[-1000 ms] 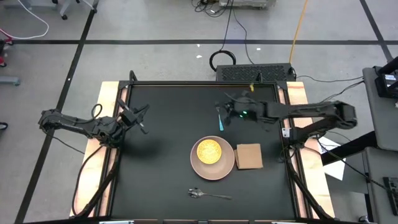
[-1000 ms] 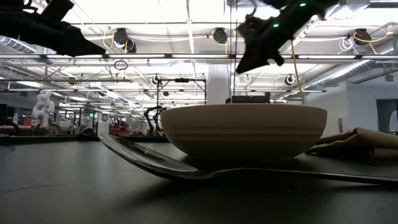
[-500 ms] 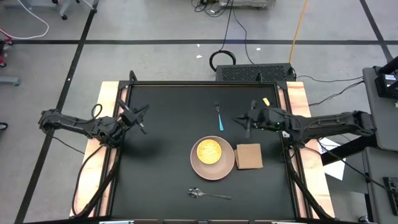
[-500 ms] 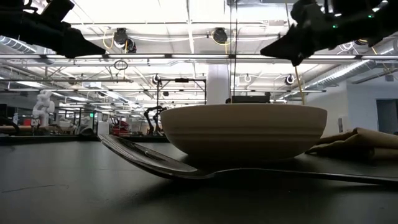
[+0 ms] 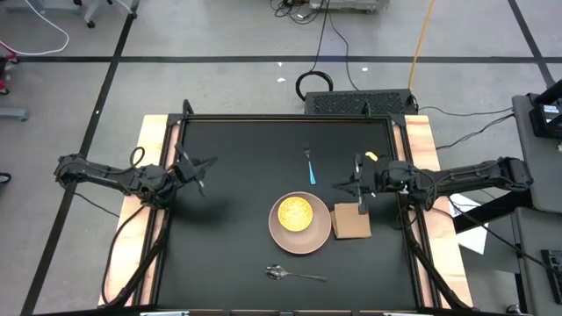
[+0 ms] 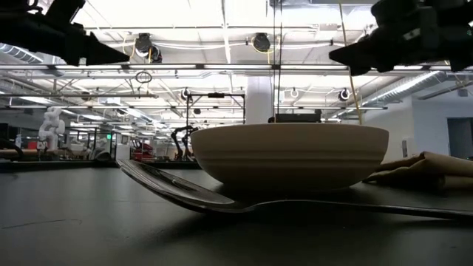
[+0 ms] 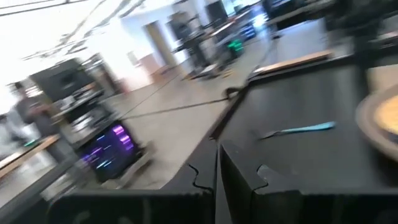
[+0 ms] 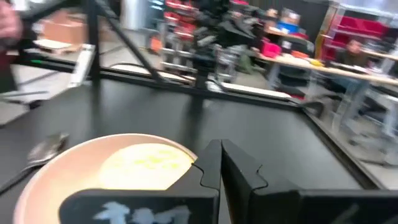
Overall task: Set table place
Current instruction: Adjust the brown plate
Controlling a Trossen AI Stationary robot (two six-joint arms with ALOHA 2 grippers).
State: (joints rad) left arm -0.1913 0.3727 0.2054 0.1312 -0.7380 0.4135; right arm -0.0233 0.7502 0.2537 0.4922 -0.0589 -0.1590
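A black cable coil (image 5: pixel 314 84) (looped) lies beside a grey floor box (image 5: pixel 360 103).

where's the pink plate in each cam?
High view: pink plate lower centre of the table, yellow dish on it.
Low view: dead centre, seen side-on, behind the spoon.
Left wrist view: cut off at the picture's edge.
Right wrist view: at lower left, beside the fingers.
Shared landmark: the yellow dish, except in the low view.
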